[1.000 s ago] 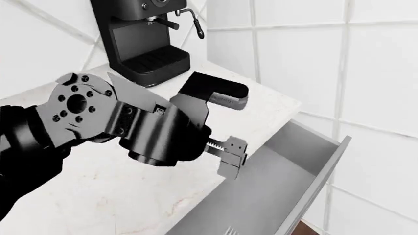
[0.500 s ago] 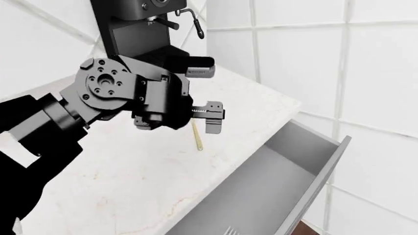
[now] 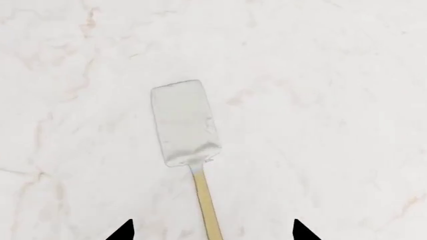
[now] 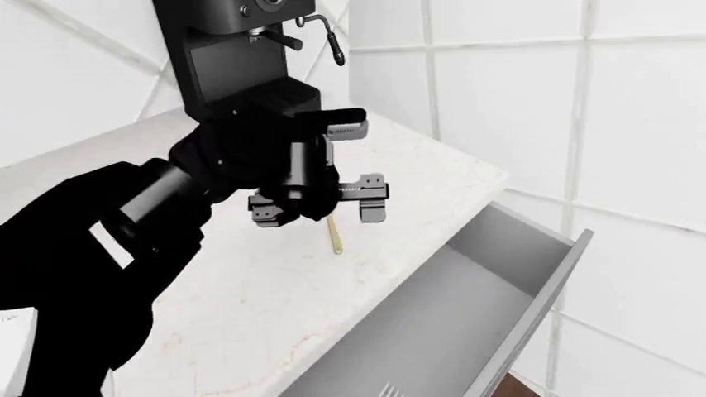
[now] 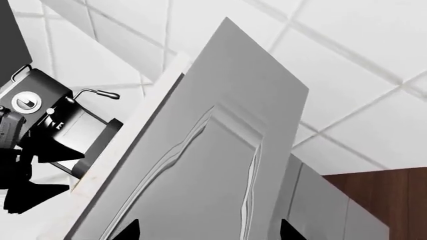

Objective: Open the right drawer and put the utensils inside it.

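Head view overlooks counter (image 4: 221, 298); left wrist (close) faces it.

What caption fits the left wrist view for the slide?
Open left gripper above the spatula lying flat on the marble counter, fingers either side of its handle.

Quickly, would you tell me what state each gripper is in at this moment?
Left gripper: open, holding nothing, poised above the spatula on the counter.
Right gripper: open, empty, facing the right drawer.
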